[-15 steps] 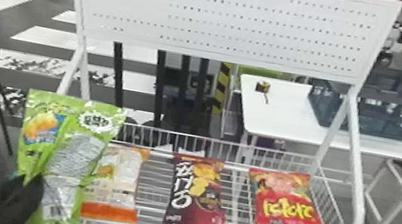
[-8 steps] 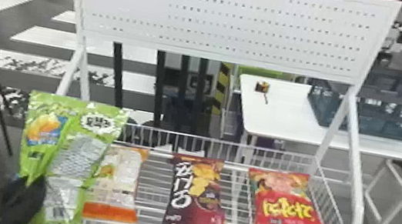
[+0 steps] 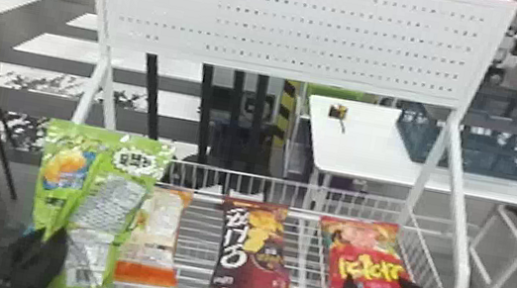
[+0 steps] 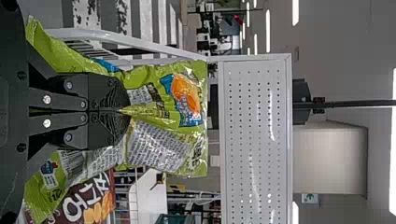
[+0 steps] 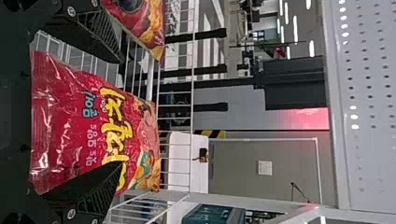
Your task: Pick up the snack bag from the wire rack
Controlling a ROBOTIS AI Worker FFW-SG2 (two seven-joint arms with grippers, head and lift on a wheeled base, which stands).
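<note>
"Crosswalk stripes (image 3: 111, 55) run across the floor beyond the stand. What are the jaws doing in front of them?"

"On the left gripper (image 4: 126, 111), they're together on a fold of the green bag (image 4: 159, 144). On the right gripper (image 5: 122, 112), they stand apart, with the red bag (image 5: 65, 116) between them."

"So which is the snack bag we're after?"

"I'd judge the red bag is next: it lies at the right of the wire rack (image 3: 459, 224), and the green bag is already gripped, upright at the left."

"What could go wrong?"

"Close the right jaws too shallow and they'd nip only slick film, so the bag slides out. Push too deep and a tip could catch the wires, or the bag gets shoved toward the far rail."

"Its neighbour?"

"The brown bag (image 3: 254, 255), near the middle, has a small gap beside it. Drift left while closing and the left-hand finger might nudge it."

"And the green bag?"

"It's held by 1 gathered fold, so a jerk could make it slip or swing into the orange-edged bag (image 3: 156, 239). I can't tell whether its lower end touches the wires."

"Farther out?"

"At the far right, the table (image 3: 357, 147) carries a dark crate (image 3: 479, 138). Swing wide with 2 bags up and either might clip the rack's posts."
</note>
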